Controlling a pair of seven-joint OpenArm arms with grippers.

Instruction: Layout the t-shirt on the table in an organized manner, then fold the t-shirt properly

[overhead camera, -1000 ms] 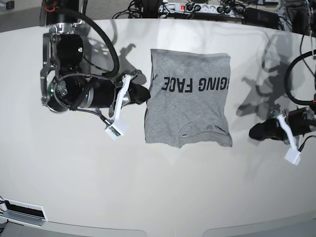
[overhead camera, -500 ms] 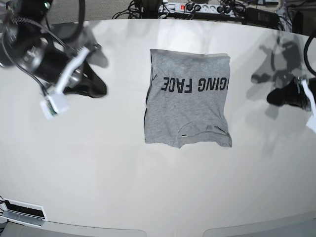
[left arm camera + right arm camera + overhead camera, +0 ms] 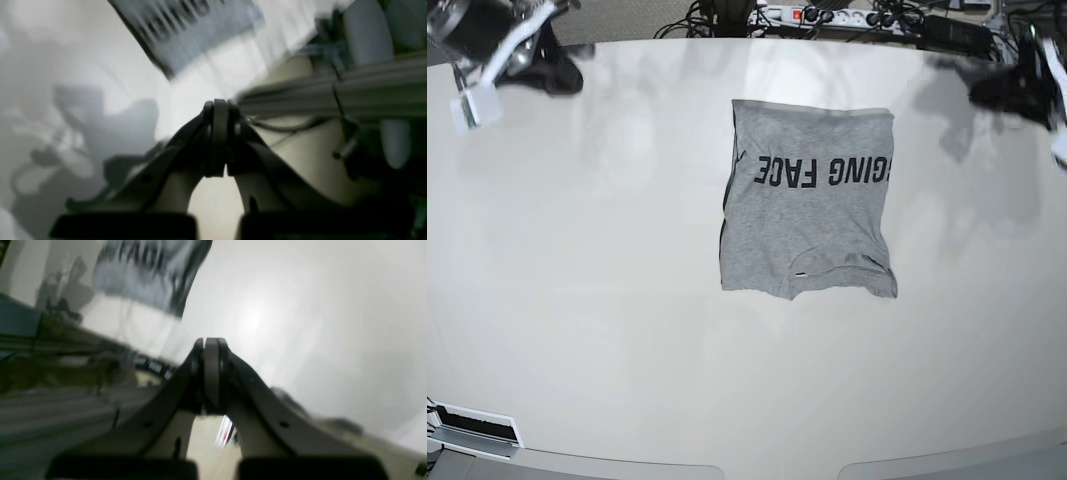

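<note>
The grey t-shirt (image 3: 812, 200) lies folded into a rough rectangle on the white table (image 3: 627, 330), its black "GING FACE" lettering facing up. My right gripper (image 3: 559, 72) is raised at the far left corner, well away from the cloth. At the far right corner is my left gripper (image 3: 999, 90), also clear of the cloth. The left wrist view shows my left gripper (image 3: 218, 106) shut and empty, with the blurred t-shirt (image 3: 200, 30) beyond it. My right gripper (image 3: 210, 343) is likewise shut on nothing, the t-shirt (image 3: 146, 276) far off at upper left.
A power strip with cables (image 3: 827, 15) runs behind the table's far edge. A white-and-black fixture (image 3: 472, 430) sits at the near left corner. Blurred metal rails (image 3: 333, 93) show past the table edge in the left wrist view.
Both arms have swung up and outward from beside the t-shirt to the table's far corners. The t-shirt has not moved. Both grippers stay shut.
</note>
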